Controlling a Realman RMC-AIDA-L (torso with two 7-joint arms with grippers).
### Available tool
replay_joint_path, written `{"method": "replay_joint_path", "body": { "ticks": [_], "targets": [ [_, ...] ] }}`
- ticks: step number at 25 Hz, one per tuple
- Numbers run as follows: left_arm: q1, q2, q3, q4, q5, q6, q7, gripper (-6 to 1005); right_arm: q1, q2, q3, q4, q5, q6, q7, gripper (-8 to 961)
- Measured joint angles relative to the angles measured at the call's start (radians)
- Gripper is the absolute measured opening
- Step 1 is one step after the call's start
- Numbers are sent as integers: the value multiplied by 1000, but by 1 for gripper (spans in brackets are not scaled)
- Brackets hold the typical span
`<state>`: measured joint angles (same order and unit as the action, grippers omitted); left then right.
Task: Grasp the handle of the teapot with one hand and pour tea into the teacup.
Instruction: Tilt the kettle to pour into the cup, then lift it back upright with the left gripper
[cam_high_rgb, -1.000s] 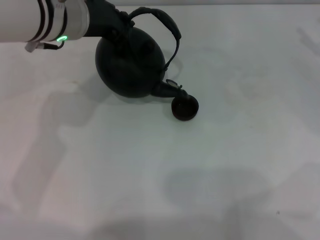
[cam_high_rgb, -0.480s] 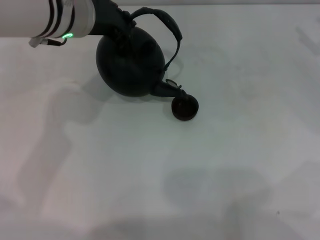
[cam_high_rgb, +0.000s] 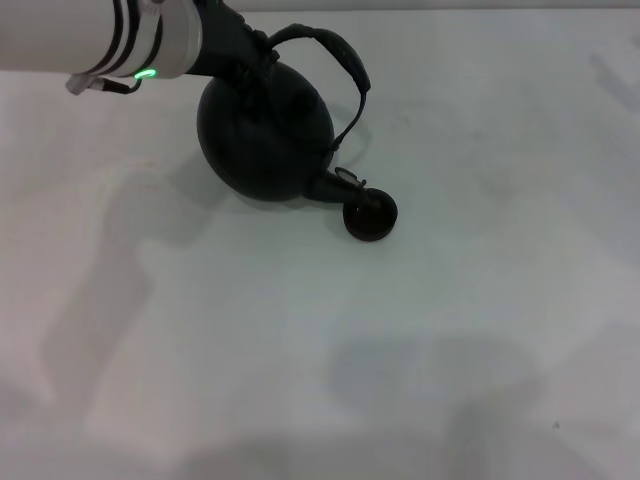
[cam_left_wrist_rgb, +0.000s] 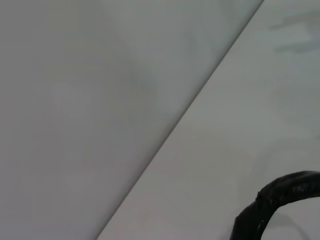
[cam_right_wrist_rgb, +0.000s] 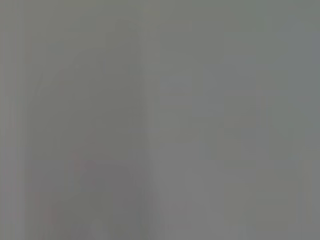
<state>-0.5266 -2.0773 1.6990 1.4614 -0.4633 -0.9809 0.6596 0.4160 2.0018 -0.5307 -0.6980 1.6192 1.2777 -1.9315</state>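
Note:
The round matte black teapot (cam_high_rgb: 265, 135) hangs tilted at the back left of the table, its short spout (cam_high_rgb: 335, 186) pointing down over the tiny dark teacup (cam_high_rgb: 370, 218). My left gripper (cam_high_rgb: 240, 52) is shut on the left end of the arched dark handle (cam_high_rgb: 335, 50). A stretch of the handle also shows in the left wrist view (cam_left_wrist_rgb: 277, 200). The spout's pale-rimmed tip sits at the cup's rim. My right gripper is out of view.
The white table (cam_high_rgb: 400, 350) stretches around the pot and cup. The white left arm (cam_high_rgb: 90, 35) with a green light reaches in from the top left. The right wrist view shows only blank grey.
The left arm has shifted a little to the right and the teapot has moved with it and tipped further, lowering the spout toward the teacup.

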Motion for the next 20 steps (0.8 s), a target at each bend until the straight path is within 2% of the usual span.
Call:
{"method": "replay_joint_path", "body": {
  "ticks": [20],
  "targets": [
    [-33,-1,8,1,52,-45,-9,141,2,-2,0,13,3,-9,-11,784]
  ]
}}
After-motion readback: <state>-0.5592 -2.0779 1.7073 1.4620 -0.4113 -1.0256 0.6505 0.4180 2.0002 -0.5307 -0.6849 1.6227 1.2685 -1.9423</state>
